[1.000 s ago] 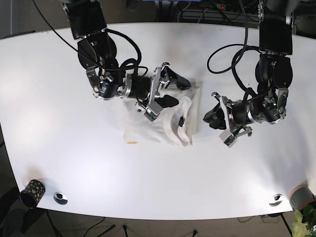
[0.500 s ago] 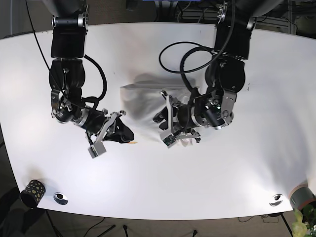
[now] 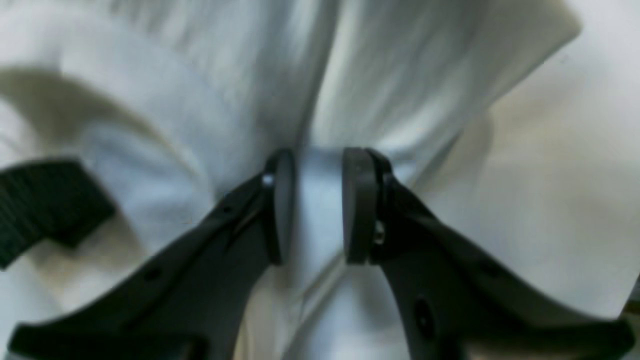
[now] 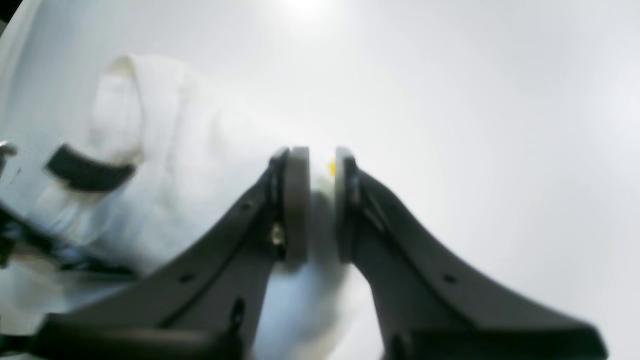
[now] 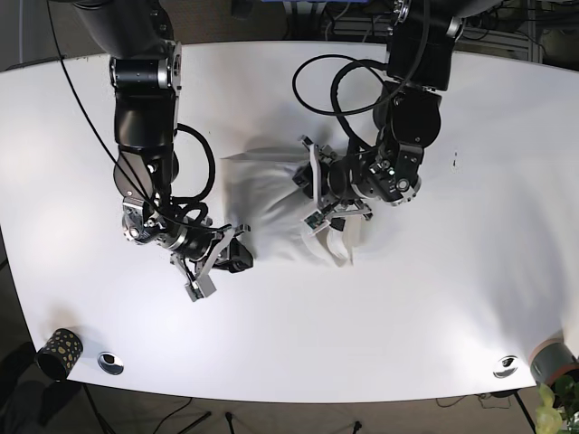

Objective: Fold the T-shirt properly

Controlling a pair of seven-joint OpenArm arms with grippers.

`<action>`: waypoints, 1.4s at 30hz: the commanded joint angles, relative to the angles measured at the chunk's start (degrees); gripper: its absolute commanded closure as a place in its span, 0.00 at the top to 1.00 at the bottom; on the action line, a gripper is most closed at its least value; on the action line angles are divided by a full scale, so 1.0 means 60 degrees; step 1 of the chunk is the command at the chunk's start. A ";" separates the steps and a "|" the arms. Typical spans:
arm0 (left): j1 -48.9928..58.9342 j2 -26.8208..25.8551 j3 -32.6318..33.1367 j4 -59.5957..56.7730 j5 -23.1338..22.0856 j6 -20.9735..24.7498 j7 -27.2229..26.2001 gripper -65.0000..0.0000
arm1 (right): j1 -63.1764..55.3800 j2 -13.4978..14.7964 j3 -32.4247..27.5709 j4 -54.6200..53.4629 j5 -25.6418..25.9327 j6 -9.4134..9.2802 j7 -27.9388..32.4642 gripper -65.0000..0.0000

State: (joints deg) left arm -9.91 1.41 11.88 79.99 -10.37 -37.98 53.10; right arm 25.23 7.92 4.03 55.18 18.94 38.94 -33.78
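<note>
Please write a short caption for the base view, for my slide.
Two arms work on a white T-shirt lying on a white table.

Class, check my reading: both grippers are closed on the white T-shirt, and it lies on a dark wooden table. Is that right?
Not quite. The table is plain white, not dark wood, as the base view shows. The rest holds: the left gripper has the white cloth T-shirt between its pads, and the right gripper pinches the shirt's edge.
</note>
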 commanded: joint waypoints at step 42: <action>-0.0392 -0.1400 -0.1240 0.1827 -0.0081 0.2073 -0.1326 0.62 | -0.3422 -0.1211 -0.2350 0.4437 -0.0263 -0.0006 -0.0751 0.11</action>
State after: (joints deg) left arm -11.51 -6.63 4.75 89.19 -10.33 -26.81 47.37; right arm 3.79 0.34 -11.97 79.92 16.84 39.11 -37.80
